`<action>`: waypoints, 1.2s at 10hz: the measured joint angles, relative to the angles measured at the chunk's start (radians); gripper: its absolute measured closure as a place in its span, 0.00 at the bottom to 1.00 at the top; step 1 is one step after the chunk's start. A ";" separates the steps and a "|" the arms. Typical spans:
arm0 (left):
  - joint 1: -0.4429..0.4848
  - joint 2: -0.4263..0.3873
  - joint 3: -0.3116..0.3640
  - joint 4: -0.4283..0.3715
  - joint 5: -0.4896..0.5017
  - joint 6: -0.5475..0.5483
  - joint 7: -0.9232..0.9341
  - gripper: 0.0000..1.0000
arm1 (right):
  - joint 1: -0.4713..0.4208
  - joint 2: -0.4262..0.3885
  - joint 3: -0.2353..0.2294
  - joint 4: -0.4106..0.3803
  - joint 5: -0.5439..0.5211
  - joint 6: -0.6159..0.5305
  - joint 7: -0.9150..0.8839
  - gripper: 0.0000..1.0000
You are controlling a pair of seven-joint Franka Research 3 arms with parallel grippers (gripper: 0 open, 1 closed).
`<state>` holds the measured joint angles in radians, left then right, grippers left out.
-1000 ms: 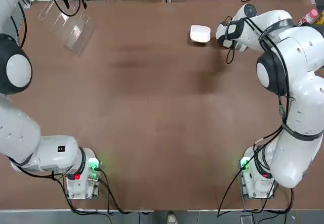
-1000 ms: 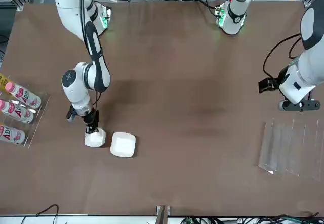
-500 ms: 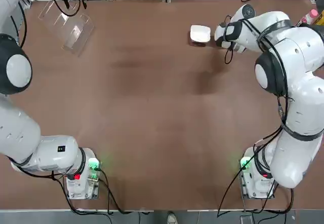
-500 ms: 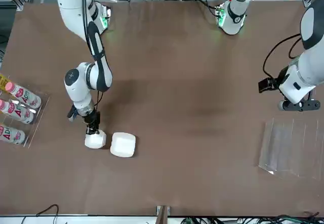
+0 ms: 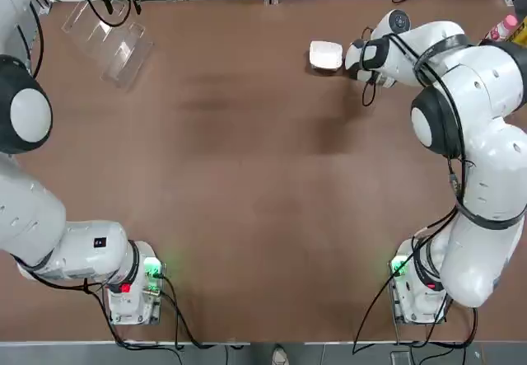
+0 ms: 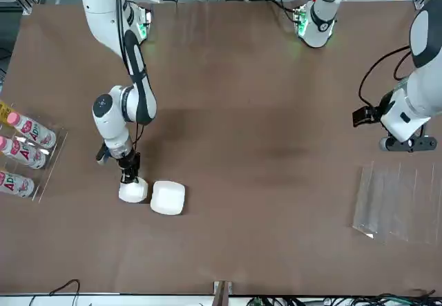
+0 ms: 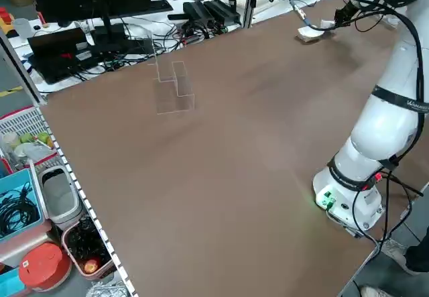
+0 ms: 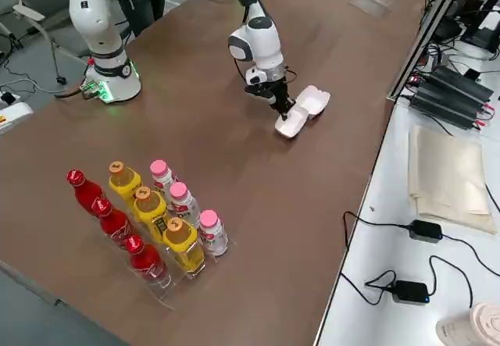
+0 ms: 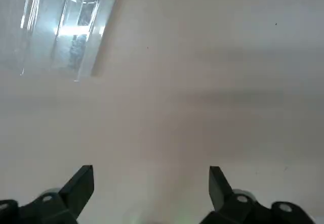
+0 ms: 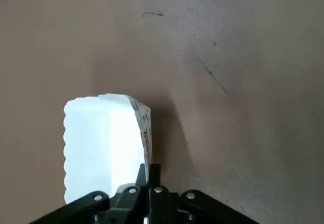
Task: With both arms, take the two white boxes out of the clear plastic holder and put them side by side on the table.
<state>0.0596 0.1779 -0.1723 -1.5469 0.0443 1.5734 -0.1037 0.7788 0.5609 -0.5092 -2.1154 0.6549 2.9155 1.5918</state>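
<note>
Two white boxes lie at the table's far right. One box [image 6: 168,197] [image 5: 325,54] rests flat. The other box [image 6: 132,191] [image 10: 104,145] [image 8: 291,123] stands tilted right beside it, almost touching. My right gripper [image 6: 128,175] [image 10: 151,177] [image 8: 281,109] is shut, pinching that tilted box by its thin edge. The clear plastic holder [image 5: 111,42] [image 6: 397,202] [image 9: 63,24] lies with nothing in it at the far left corner. My left gripper [image 9: 150,188] [image 6: 407,142] hovers open just short of the holder, holding nothing.
A clear rack of pink-capped, yellow and red bottles [image 8: 152,221] [image 6: 21,154] stands near the table's right edge, past the boxes. Cables and power bricks [image 8: 449,88] crowd the bench behind the far edge. The brown table [image 5: 247,192] stretches wide between the arms.
My right gripper has shifted a little toward the flat box, bringing the tilted box with it and narrowing the gap. The left arm has stayed still.
</note>
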 joint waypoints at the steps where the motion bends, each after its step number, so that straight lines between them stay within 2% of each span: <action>1: 0.000 0.000 0.000 0.000 0.000 0.000 0.000 0.00 | 0.000 0.000 0.000 0.000 0.000 0.000 0.000 0.97; 8: 0.000 0.000 0.000 0.011 0.000 0.005 0.001 0.00 | 0.000 0.000 0.000 0.001 0.003 0.000 0.004 0.87; 12: 0.000 0.000 0.000 0.016 0.000 0.005 0.001 0.00 | 0.001 -0.032 -0.006 0.027 0.003 -0.004 -0.020 0.67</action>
<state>0.0597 0.1779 -0.1721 -1.5313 0.0443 1.5780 -0.1027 0.7797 0.5293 -0.5153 -2.0883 0.6583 2.9110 1.5718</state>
